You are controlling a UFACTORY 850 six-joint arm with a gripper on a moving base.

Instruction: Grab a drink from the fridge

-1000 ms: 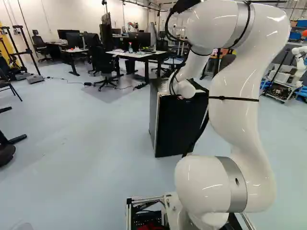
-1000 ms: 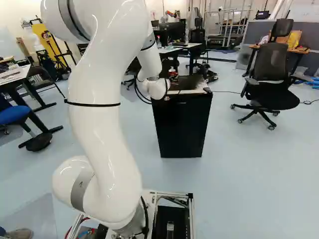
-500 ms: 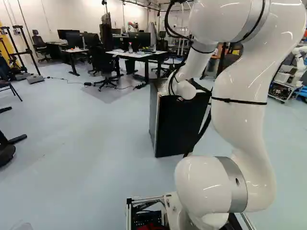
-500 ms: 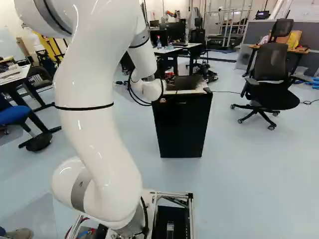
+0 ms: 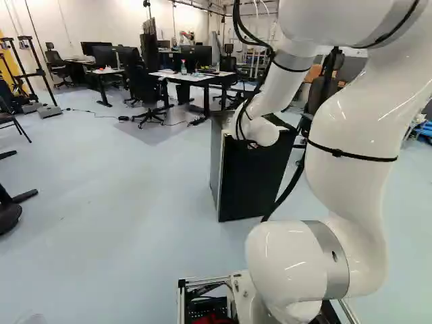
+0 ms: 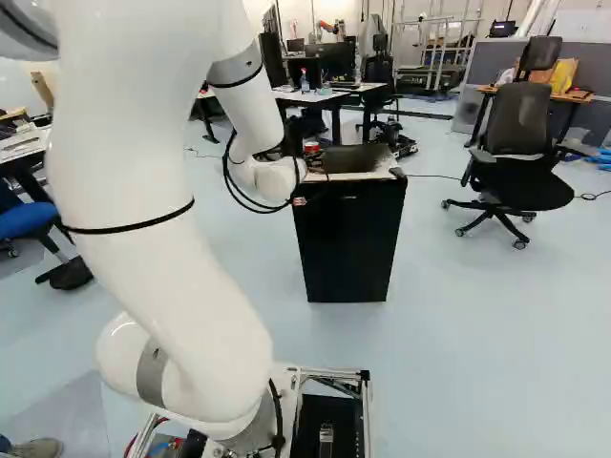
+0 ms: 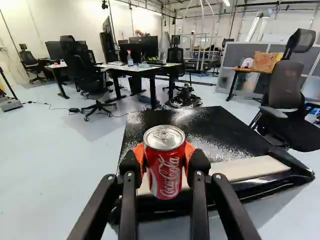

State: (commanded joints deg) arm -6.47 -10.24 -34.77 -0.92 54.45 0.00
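Claw [image 6: 310,149] clamped on the can [image 7: 165,167] from both sides, near the top of the black fridge [image 6: 348,243], speckled white with a pale strip. Desks [image 7: 142,70] and office chairs [image 6: 520,119] stand about the room. Upright, the can shows red, white-lettered, silver-lidded.

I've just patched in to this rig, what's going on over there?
The white arm has a red drink can in its gripper, clamped upright between the two orange pads. It holds the can at the top of the small black fridge, whose front looks shut. So the drink is in the grip; whether the can touches the fridge's top, I cannot tell.
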